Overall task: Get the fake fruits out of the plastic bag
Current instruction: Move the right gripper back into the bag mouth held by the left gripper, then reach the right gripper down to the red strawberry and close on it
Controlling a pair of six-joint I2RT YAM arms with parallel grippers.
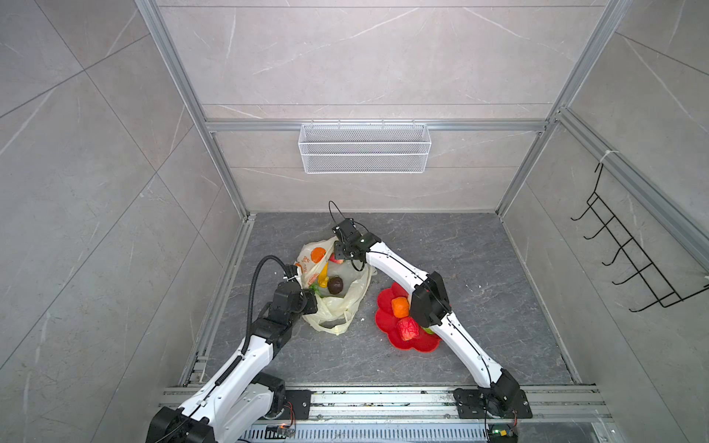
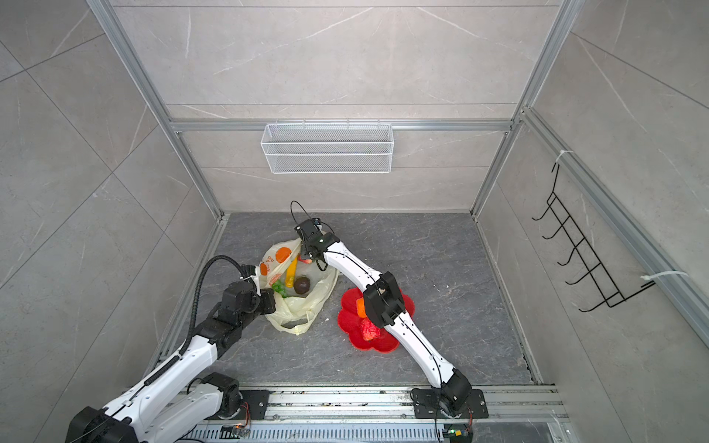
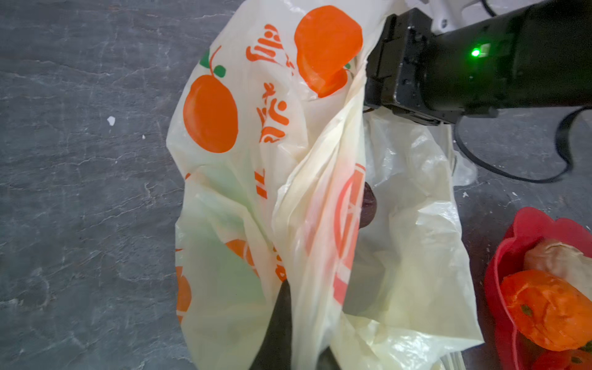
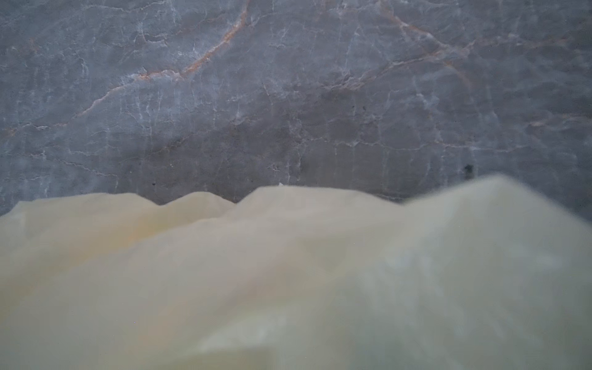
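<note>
The plastic bag [image 1: 337, 308] lies open on the grey floor, left of centre in both top views. Inside it show a yellow banana [image 1: 323, 274], a dark brown fruit [image 1: 335, 284], green grapes [image 1: 315, 287] and a red strawberry [image 1: 337, 260]. My left gripper [image 3: 301, 339] is shut on the bag's near-left rim, film pinched between its dark fingers [image 3: 278, 326]. My right gripper [image 1: 342, 256] dips into the bag's far end over the strawberry. Its jaws are hidden; the right wrist view shows blurred bag film [image 4: 288, 272] and the grey floor.
A red flower-shaped dish [image 1: 383, 307] right of the bag holds an orange [image 1: 400, 307] and a red bumpy fruit [image 1: 407, 329], partly under my right arm. A white mesh basket [image 1: 364, 149] hangs on the back wall. A black hook rack [image 1: 629, 261] hangs on the right wall.
</note>
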